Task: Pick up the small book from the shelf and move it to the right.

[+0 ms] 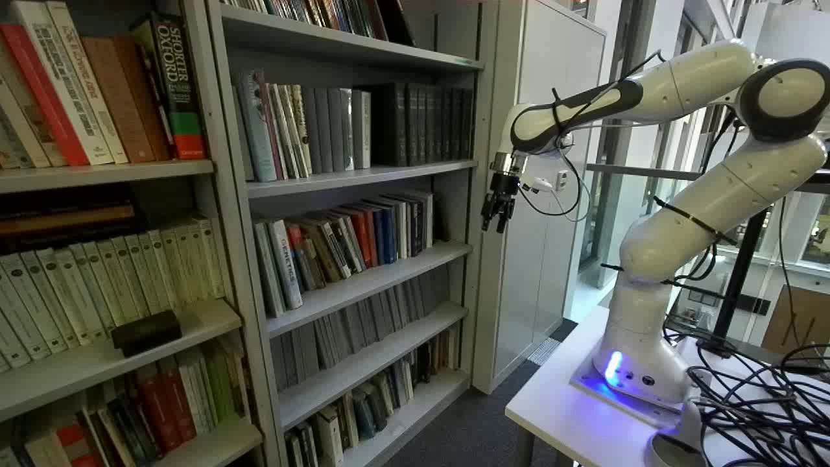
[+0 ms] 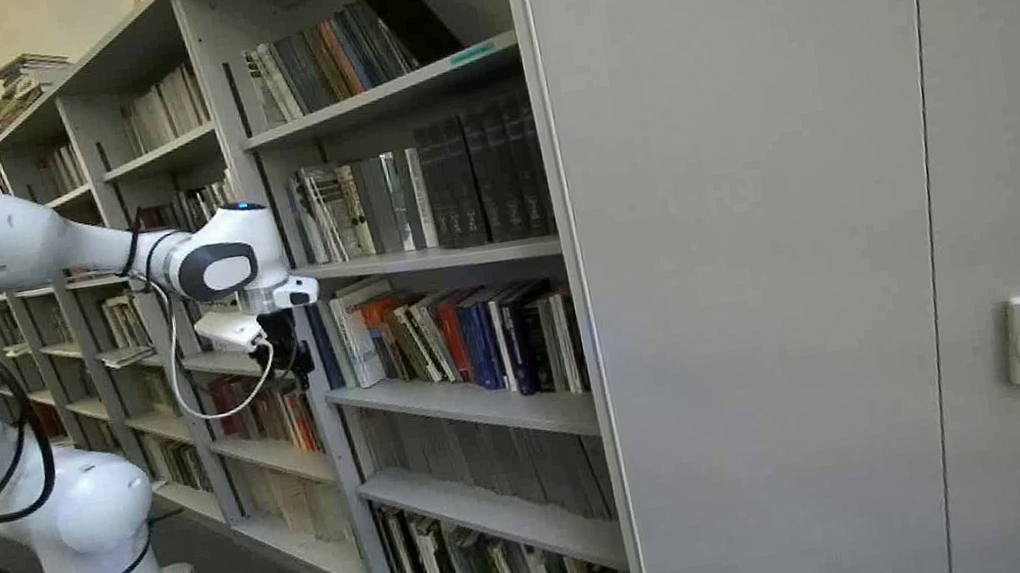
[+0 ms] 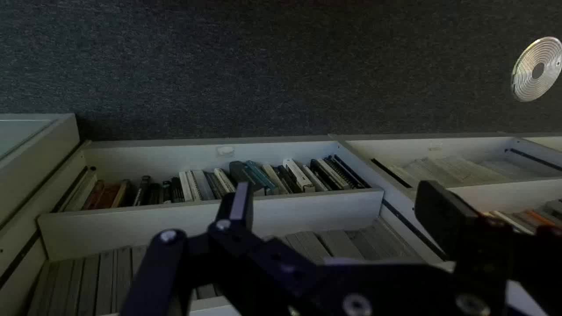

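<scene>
Over on the left a bookcase [image 1: 104,174] adjoins the grey shelf [image 1: 389,275], where what looks like the small book [image 1: 366,130] stands upright between grey books [image 1: 327,130] and black books [image 1: 428,123], close behind the shelf's front edge. Then comes a gap of carpet [image 1: 447,434], and the tool [image 1: 494,224] hangs apart from the shelf, its fingers [image 3: 439,210] spread wide. Farthest right, the counter [image 1: 551,408] carries the arm [image 1: 687,214].

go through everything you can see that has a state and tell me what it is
Claw: open, holding nothing, pointing down
Arm: bent
Base light: lit blue
Shelf: open-fronted, books on every tier in view
Black volume on an upper tier: leaning
Cabinet doors: shut
Cables: tangled
</scene>
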